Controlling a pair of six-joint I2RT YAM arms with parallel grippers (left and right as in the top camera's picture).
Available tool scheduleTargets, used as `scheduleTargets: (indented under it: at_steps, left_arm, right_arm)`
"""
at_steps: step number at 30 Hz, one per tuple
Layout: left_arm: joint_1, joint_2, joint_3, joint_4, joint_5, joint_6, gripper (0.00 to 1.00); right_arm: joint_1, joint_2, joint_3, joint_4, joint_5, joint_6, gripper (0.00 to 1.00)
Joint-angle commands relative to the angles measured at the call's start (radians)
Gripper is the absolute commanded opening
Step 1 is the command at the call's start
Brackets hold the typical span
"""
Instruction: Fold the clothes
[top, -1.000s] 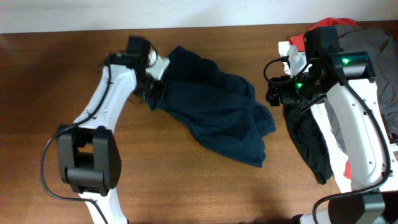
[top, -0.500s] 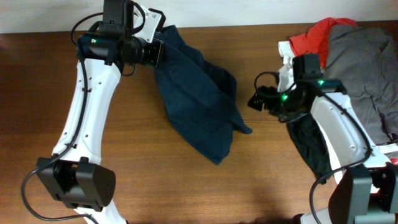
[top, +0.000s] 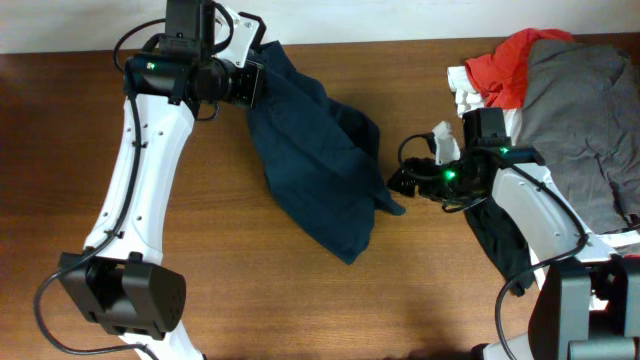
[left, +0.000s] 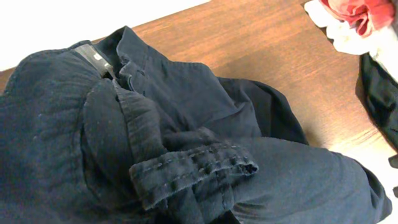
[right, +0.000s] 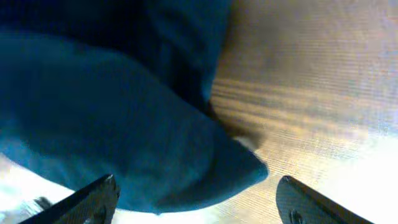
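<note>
Right arm has swung left and down since half a second ago; right pincer (top: 396, 183) now sits at the right-hand corner of the navy shorts (top: 320, 170), well out from the pile (top: 575, 90). Left arm and shorts: no change noted.

Right pincer (right: 196, 181): released, fingers (right: 99, 196) spread wide. In the wrist view the two tips show at the lower left and lower right corners. A pointed corner of the shorts (right: 93, 112) lies in the gap between them, on the brown surface (right: 311, 93). Cannot tell whether either tip touches cloth.

Left pincer (top: 250, 82): at the far edge of the surface (top: 230, 290), grasping the top edge of the shorts. Its own fingers are hidden by cloth in the wrist view; the shorts (left: 186, 124) fill that frame, with a stitched hem bunched close to the lens.

Shorts: spread diagonally from the left pincer down toward mid-surface, wrinkled, with one fold doubled over along the right side.

Pile: red, white and grey pieces at the far right corner, with a black piece (top: 500, 245) trailing toward the near edge beneath the right arm. Apart from the shorts.
</note>
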Motion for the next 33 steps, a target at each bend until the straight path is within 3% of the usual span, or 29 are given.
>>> scheduleTargets:
  at_steps: [1,11,14,21,27,33]
  left_arm:
    - [0.005,-0.005,0.007,0.014,-0.019,-0.005,0.01]
    - [0.005,-0.005,0.007,0.003,-0.018,-0.005,0.01]
    - [0.005,-0.005,0.007,0.003,-0.018,-0.005,0.01]
    - [0.005,-0.005,0.007,0.003,-0.018,-0.005,0.01]
    - [0.005,-0.005,0.01,0.006,-0.019,-0.005,0.01]
    - [0.01,-0.034,0.103,0.003,-0.022,-0.005,0.01]
  right_arm:
    - [0.022,-0.007,-0.007,-0.003,0.0,-0.333,0.84]
    - [0.156,-0.006,-0.018,-0.058,0.004,-0.465,0.8]
    - [0.17,-0.003,-0.047,-0.013,0.038,-0.46,0.75]
    - [0.169,-0.002,-0.151,0.146,0.248,-0.313,0.53]
    - [0.16,-0.008,-0.15,0.208,0.312,-0.232,0.07]
    - [0.108,-0.063,0.051,0.09,0.286,-0.198,0.04]
